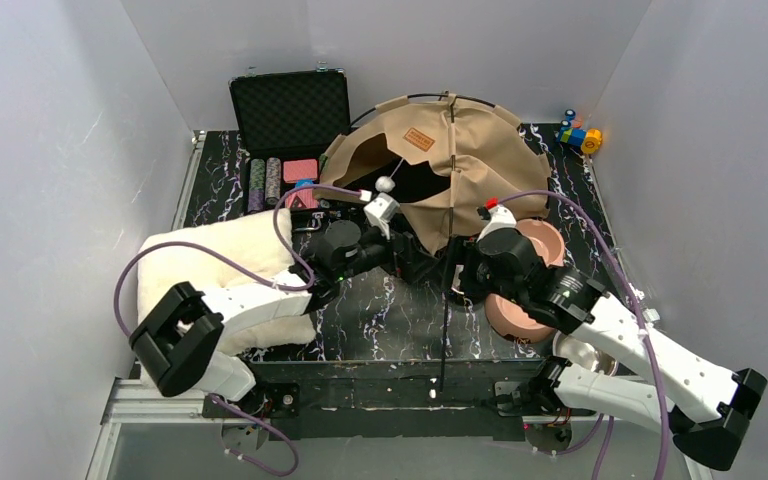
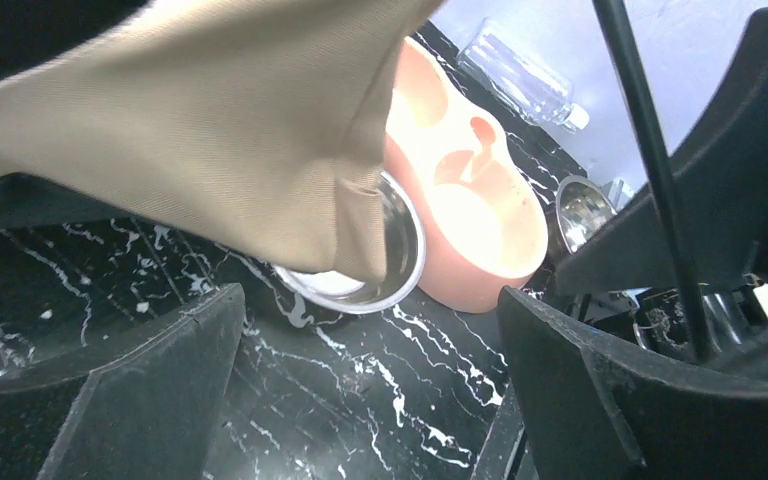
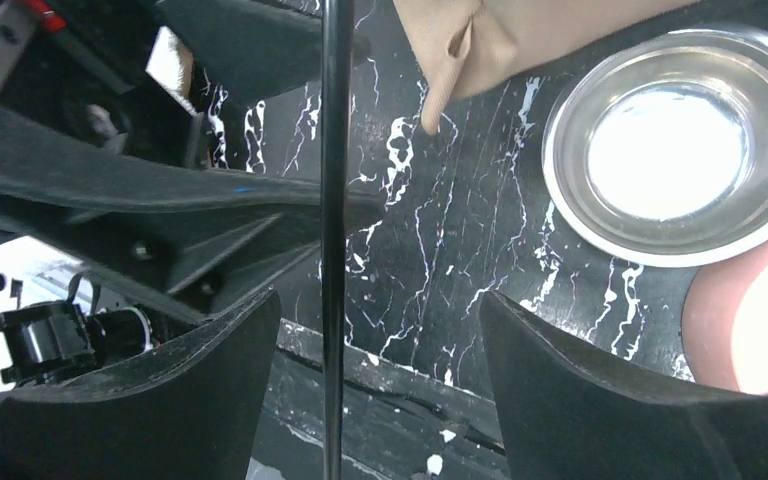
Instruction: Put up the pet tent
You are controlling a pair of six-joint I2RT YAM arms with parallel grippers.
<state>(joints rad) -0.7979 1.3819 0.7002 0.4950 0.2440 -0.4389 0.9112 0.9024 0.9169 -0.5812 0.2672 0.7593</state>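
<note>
right gripper [image 3: 380,390] fingers spread, black pole [image 3: 336,200] loose between them | left gripper [image 2: 370,390] spread, holding nothing | risk: unheld pole springs out, pet tent [image 1: 460,150] sags

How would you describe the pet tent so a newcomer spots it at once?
On the black marbled table, look to the far middle, right of the open black case. The pet tent is the big tan canvas dome there, the only thing with thin black poles, a brown label patch and a white pom-pom, unlike the fluffy cream cushion at left.
</note>
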